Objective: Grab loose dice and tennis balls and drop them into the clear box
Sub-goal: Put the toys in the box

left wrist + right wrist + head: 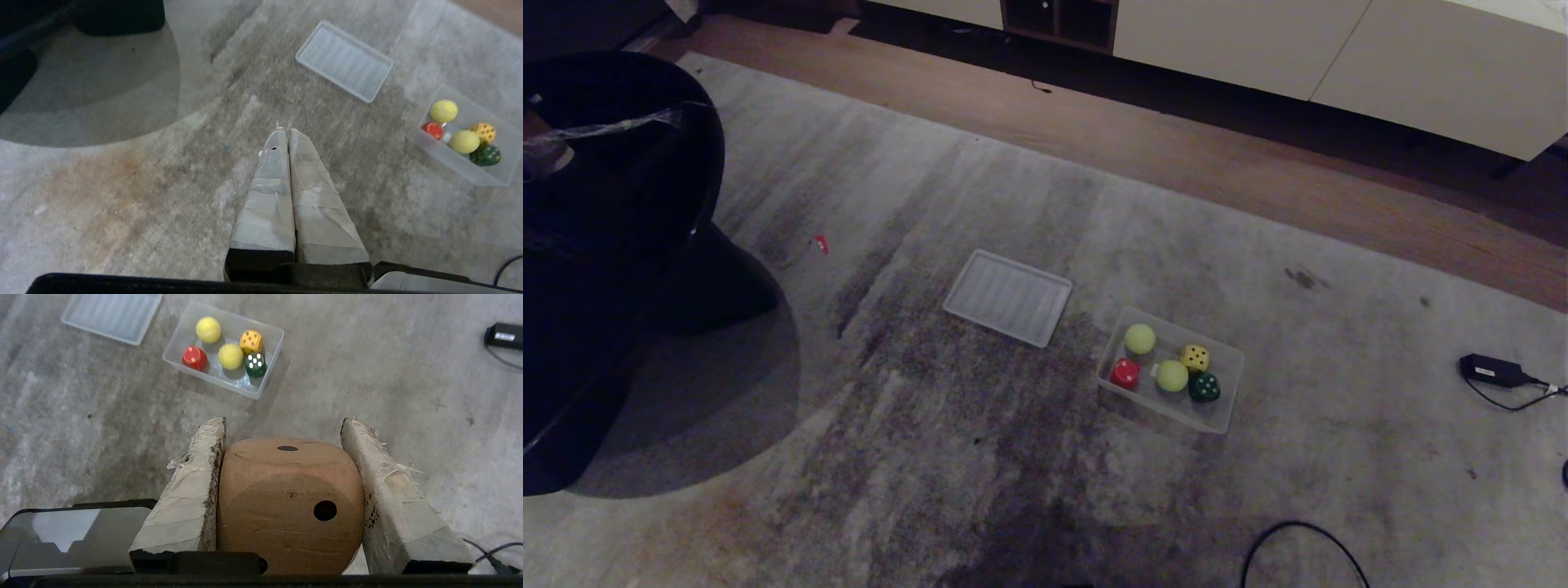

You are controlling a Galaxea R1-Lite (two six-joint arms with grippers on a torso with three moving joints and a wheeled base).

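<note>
My right gripper (pixel 282 422) is shut on a tan wooden die (pixel 286 498) with dark pips, wedged between its two taped fingers above the carpet. Ahead of it on the rug stands the clear box (pixel 271 341), also in the head view (pixel 1232 384). Two yellow-green tennis balls (pixel 1140 338) (pixel 1172 376) lie inside the box, along with a yellow die (pixel 1195 357), a dark green die (pixel 1204 387) and a red rounded piece (pixel 1125 373). My left gripper (pixel 286 130) hangs shut and empty over bare carpet, well left of the box. Neither arm appears in the head view.
A ribbed whitish lid (pixel 1008 296) lies flat just left of the box. A large black seat (pixel 605 245) fills the left side. A power adapter (pixel 1490 370) with its cord lies at the right, a black cable (pixel 1298 531) loops near the front, and cabinets (pixel 1339 57) line the back.
</note>
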